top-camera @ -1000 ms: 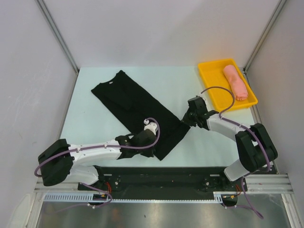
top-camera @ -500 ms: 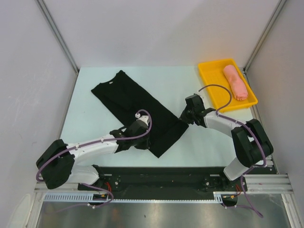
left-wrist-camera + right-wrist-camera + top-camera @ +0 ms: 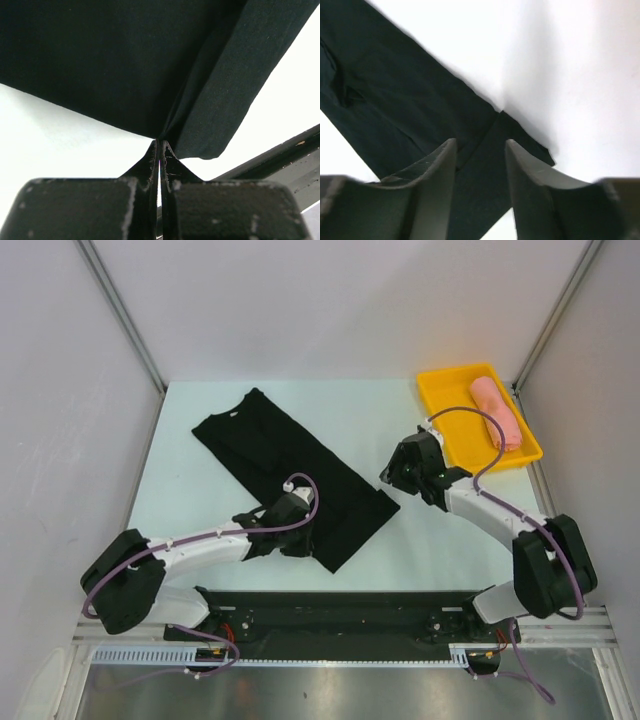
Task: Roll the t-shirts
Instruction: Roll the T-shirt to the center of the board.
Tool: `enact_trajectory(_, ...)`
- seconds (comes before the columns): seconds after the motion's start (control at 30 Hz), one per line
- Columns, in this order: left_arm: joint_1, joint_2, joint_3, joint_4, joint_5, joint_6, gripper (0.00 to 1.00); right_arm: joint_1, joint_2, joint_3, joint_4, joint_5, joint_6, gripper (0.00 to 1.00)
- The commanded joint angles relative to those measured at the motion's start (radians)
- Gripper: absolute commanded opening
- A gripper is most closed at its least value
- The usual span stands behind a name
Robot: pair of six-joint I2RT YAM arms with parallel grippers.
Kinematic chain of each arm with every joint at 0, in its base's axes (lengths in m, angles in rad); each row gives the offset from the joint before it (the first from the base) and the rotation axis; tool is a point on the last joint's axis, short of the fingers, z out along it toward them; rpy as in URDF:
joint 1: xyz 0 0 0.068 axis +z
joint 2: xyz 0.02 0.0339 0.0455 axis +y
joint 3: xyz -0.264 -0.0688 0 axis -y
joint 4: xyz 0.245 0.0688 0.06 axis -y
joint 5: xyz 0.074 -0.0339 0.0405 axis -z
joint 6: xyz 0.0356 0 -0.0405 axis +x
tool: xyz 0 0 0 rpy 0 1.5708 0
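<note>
Pinching the black t-shirt (image 3: 285, 455) by its near hem, our left gripper (image 3: 159, 145) is clamped tight on cloth spread diagonally across the table (image 3: 430, 545). Our right gripper (image 3: 480, 147) hangs parted above the hem's other corner, holding nothing; the pink roll (image 3: 497, 412) sits in the yellow tray (image 3: 452, 425).
</note>
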Motion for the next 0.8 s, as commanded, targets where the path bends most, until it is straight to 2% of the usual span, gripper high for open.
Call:
enact_trajectory(0.0,0.008,-0.042,-0.016,0.010,-0.001,0.000,0.00,0.026,-0.078,-0.007,-0.029,0.079,-0.064,0.46)
enact_trajectory(0.03,0.008,-0.045,-0.019,0.010,-0.004,-0.002,0.00,0.029,-0.081,-0.014,-0.020,0.070,-0.065,0.45)
enact_trajectory(0.07,0.008,-0.042,-0.021,0.010,-0.004,-0.002,0.00,0.030,-0.077,-0.019,-0.014,0.058,-0.068,0.38)
enact_trajectory(0.27,0.008,-0.053,-0.041,0.012,-0.007,-0.012,0.00,0.159,-0.006,-0.022,0.008,0.071,-0.081,0.28)
enact_trajectory(0.4,0.008,-0.056,-0.044,0.012,-0.006,-0.014,0.00,0.245,0.037,-0.038,0.025,0.107,-0.065,0.26)
enact_trajectory(0.6,0.014,-0.072,-0.047,0.004,-0.007,-0.009,0.00,0.247,0.110,-0.057,0.066,0.099,-0.068,0.27)
enact_trajectory(0.7,0.017,-0.092,-0.018,-0.022,-0.007,0.009,0.07,0.227,0.107,-0.057,0.086,0.068,-0.084,0.28)
enact_trajectory(0.73,0.016,-0.109,-0.001,-0.061,-0.042,0.018,0.17,0.217,0.095,-0.057,0.085,0.068,-0.091,0.31)
enact_trajectory(0.77,0.016,-0.122,0.017,-0.088,-0.053,0.028,0.19,0.214,0.080,-0.057,0.085,0.067,-0.097,0.32)
